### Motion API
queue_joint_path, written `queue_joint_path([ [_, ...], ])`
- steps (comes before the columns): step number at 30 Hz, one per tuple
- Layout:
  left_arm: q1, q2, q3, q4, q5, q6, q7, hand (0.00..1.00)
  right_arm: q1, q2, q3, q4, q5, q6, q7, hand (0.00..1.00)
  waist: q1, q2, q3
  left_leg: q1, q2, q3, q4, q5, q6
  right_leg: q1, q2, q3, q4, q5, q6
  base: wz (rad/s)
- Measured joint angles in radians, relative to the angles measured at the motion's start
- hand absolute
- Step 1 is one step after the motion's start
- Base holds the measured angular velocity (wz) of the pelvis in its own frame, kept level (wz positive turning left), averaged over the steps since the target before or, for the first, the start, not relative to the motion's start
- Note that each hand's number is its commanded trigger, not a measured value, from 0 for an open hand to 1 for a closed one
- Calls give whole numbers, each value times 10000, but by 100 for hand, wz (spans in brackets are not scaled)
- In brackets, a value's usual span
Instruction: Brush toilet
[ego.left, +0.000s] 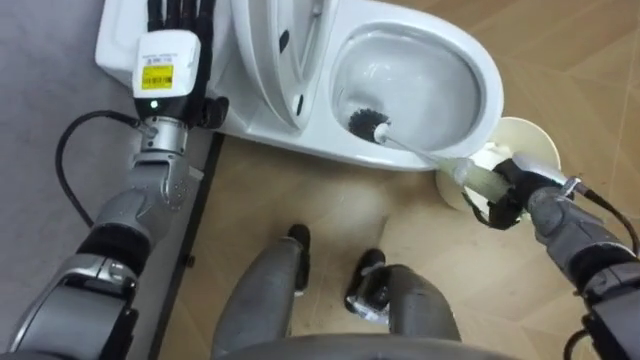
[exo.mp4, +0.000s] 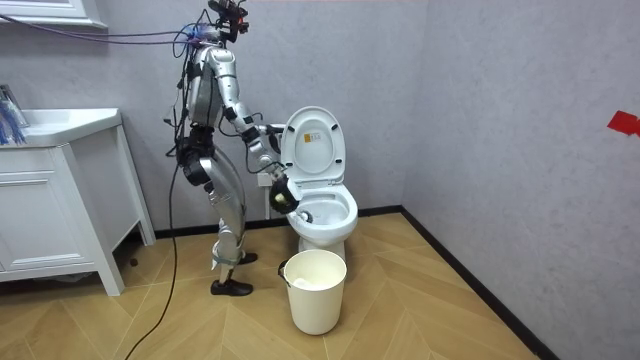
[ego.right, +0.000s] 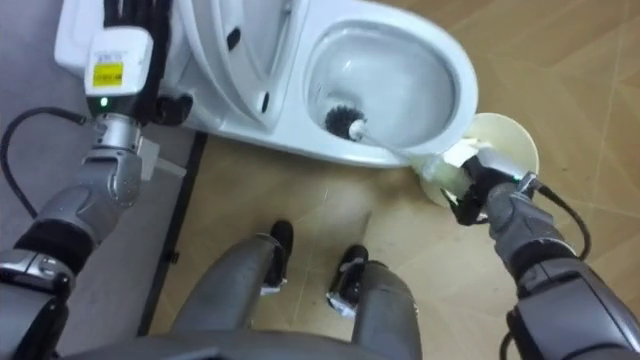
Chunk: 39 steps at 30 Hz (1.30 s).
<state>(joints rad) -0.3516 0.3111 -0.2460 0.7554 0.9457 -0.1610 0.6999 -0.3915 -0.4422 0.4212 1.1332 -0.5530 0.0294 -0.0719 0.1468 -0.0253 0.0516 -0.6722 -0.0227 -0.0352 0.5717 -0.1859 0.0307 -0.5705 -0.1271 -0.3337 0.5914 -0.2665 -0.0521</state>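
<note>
While the robot stands close against the toilet (ego.left: 478, 62) on the wooden floor (ego.left: 420, 225), its seat and lid (ego.left: 268, 55) are raised upright at the top centre of the left eye view and the white bowl lies open to the right of them. Inside the bowl sits the dark bristle head of the toilet brush (ego.left: 368, 124), low down near the left inner wall. Its pale shaft runs down and right over the bowl's rim. At the right of the frame the right hand (ego.left: 507, 192) has its fingers wrapped tightly round the brush handle, just outside the bowl. Behind that hand is a round cream bucket (ego.left: 532, 138). The room view shows it standing on the floor in front of the toilet, at bottom centre; what it holds I cannot tell.

At the upper left of the eye view the left hand (ego.left: 181, 18) lies on the white cistern (ego.left: 118, 42), fingers straight and flat.

In the room view the floor is pale herringbone wood with a dark skirting along plain grey walls (exo.mp4: 500, 100). A white vanity cabinet (exo.mp4: 50, 225) with a basin stands at the left edge, and a small red mark (exo.mp4: 622, 122) sits on the wall at the far right.
</note>
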Motion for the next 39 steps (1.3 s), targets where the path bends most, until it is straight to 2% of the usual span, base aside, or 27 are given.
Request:
queue_joint_path([
  [2, -26, 0, -12, -253, -57, 6, 99, 0, -198, -144, 110, -16, -287, 161, -137, 100, 102, 6, 8, -274, -40, 6, 131, -1, -14, -308, -121, -42, 250, -98, -44, 7],
  [4, -131, 2, -100, -483, -208, 5, 171, 0, -403, -364, 302, -11, -560, 187, -475, 100, 187, 116, 83, -598, -60, -52, 387, -6, -34, -550, -229, -250, 502, -180, -102, 15],
  [5, -181, 2, -155, -510, -230, 2, 182, 0, -428, -424, 313, -13, -597, 201, -552, 100, 243, 135, 92, -687, -53, -65, 484, -17, -48, -614, -240, -269, 546, -206, -120, 16],
  [6, -296, 8, -318, -510, -332, 1, 289, 0, -527, -544, 454, -11, -647, 242, -700, 100, 303, 221, 151, -824, -68, -136, 641, -27, -59, -672, -269, -347, 715, -256, -135, 17],
  [7, -341, 19, -381, -527, -416, -3, 358, 0, -630, -611, 608, -17, -757, 290, -853, 100, 316, 249, 164, -953, -86, -213, 730, -46, -86, -801, -329, -376, 858, -351, -148, 20],
  [8, -343, 44, -419, -569, -449, -2, 378, 0, -648, -616, 619, -36, -843, 320, -947, 100, 312, 253, 165, -1038, -89, -222, 790, -50, -90, -879, -365, -393, 907, -389, -153, 16],
  [11, -417, 405, -636, -858, -578, 4, 537, 0, -993, -708, 695, -107, -1252, 380, -1343, 100, 442, 242, 172, -1589, -107, -235, 1155, -94, -125, -1430, -467, -412, 1355, -528, -243, 2],
  [13, -558, 640, -759, -898, -567, 37, 613, 0, -1263, -910, 989, -109, -1291, 463, -1718, 100, 510, 244, 179, -1989, -233, -314, 1448, -98, -135, -1766, -615, -554, 1736, -660, -295, 18],
  [14, -547, 678, -758, -888, -595, 101, 634, 0, -1307, -959, 1077, -106, -1315, 482, -1806, 100, 515, 245, 179, -2072, -234, -317, 1533, -99, -135, -1816, -643, -580, 1812, -700, -290, 23],
  [16, -442, 885, -873, -897, -739, 394, 767, 0, -1463, -1199, 1328, -91, -1509, 608, -2126, 100, 780, 244, 189, -2323, -193, -317, 1737, -126, -120, -2018, -666, -621, 1972, -760, -309, 8],
  [18, -466, 1093, -1114, -911, -828, 496, 860, 0, -1613, -1348, 1480, -90, -1518, 734, -2327, 100, 891, 248, 193, -2515, -235, -315, 1830, -142, -94, -2207, -769, -645, 2168, -820, -293, 10],
  [21, -467, 1147, -1119, -952, -1081, 739, 1030, 0, -1804, -1384, 1481, -86, -1493, 865, -2564, 100, 1066, 238, 197, -2783, -271, -305, 1924, -161, -59, -2447, -840, -650, 2353, -845, -283, 5],
  [23, -459, 1208, -1173, -1058, -1082, 754, 1046, 0, -1873, -1383, 1478, -78, -1423, 943, -2697, 100, 1067, 233, 201, -2915, -311, -310, 2022, -175, -33, -2556, -904, -668, 2476, -882, -262, 6],
  [25, -424, 1206, -1175, -1207, -1068, 758, 1060, 0, -1880, -1385, 1455, -17, -837, 959, -2808, 100, 1028, 220, 209, -3004, -426, -339, 2103, -192, -6, -2645, -1032, -698, 2651, -968, -237, 10],
  [29, -318, 1217, -1174, -1502, -1100, 925, 1188, 0, -2002, -1378, 1419, -1, 196, 949, -2835, 100, 999, 179, 234, -3158, -446, -320, 2183, -201, 4, -2824, -1057, -634, 2771, -988, -233, 1],
  [35, -239, 1386, -1179, -1679, -1108, 1167, 1190, 0, -2053, -1358, 1202, 1, 2881, 1025, -2845, 100, 914, 158, 247, -3224, -424, -284, 2255, -207, 7, -2926, -1003, -497, 2844, -1002, -239, -1],
  [39, -246, 1375, -1179, -1679, -1095, 1481, 1172, 0, -2089, -1127, 798, 38, 4514, 1030, -2849, 100, 722, 163, 245, -3210, -428, -266, 2318, -203, 7, -2938, -1036, -468, 2957, -1008, -250, 0],
])
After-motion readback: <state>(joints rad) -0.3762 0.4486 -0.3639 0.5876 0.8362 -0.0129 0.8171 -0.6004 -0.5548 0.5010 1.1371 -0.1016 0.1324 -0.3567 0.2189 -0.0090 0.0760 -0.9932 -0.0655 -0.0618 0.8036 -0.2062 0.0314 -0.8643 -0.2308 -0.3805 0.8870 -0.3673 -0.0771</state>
